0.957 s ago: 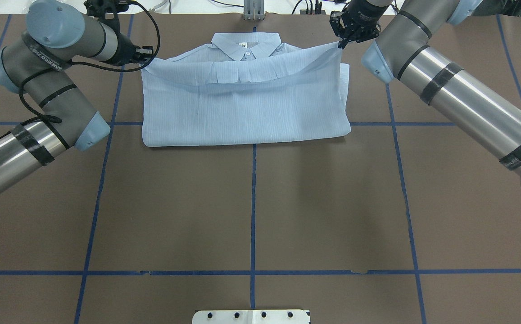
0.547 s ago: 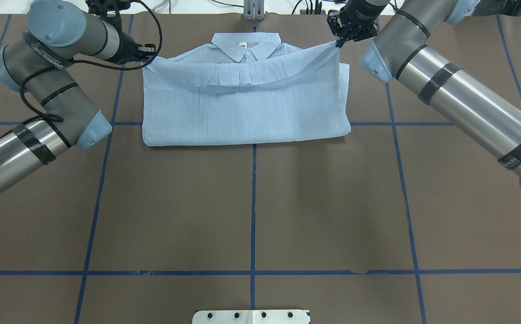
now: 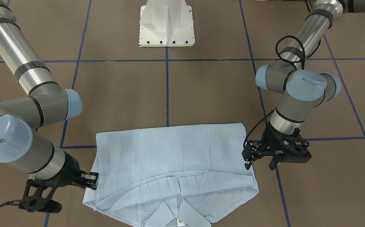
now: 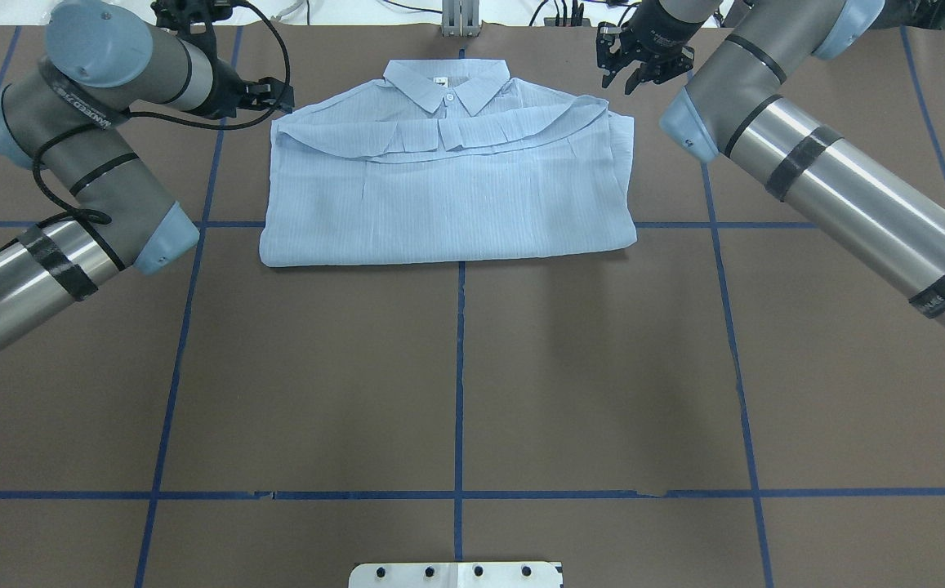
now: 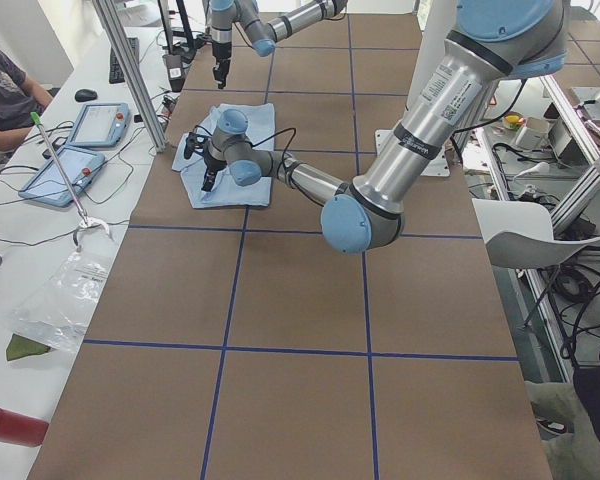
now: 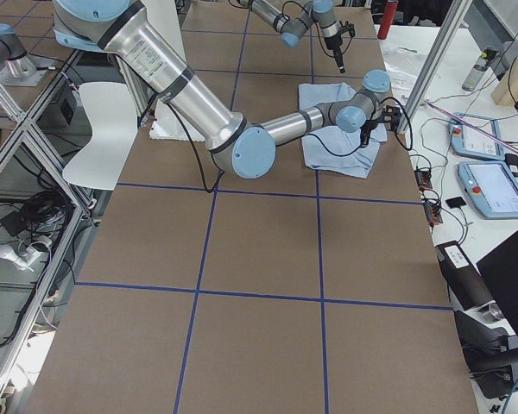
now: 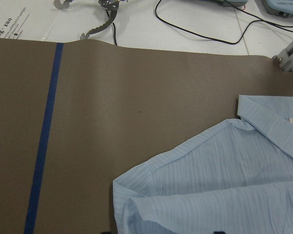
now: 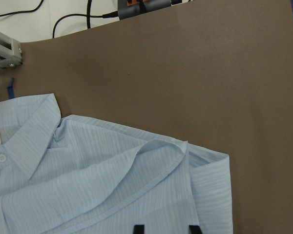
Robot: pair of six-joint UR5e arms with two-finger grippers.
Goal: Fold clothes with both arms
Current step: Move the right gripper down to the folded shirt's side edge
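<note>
The folded shirt [image 4: 447, 196] lies flat on the table [image 4: 456, 367]. Left gripper [image 4: 276, 90] and right gripper [image 4: 621, 77] hover just beside its collar-end corners, jaws parted, both released

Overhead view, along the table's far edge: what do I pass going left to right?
Left gripper, jaws apart → shirt → right gripper, jaws apart.
</note>
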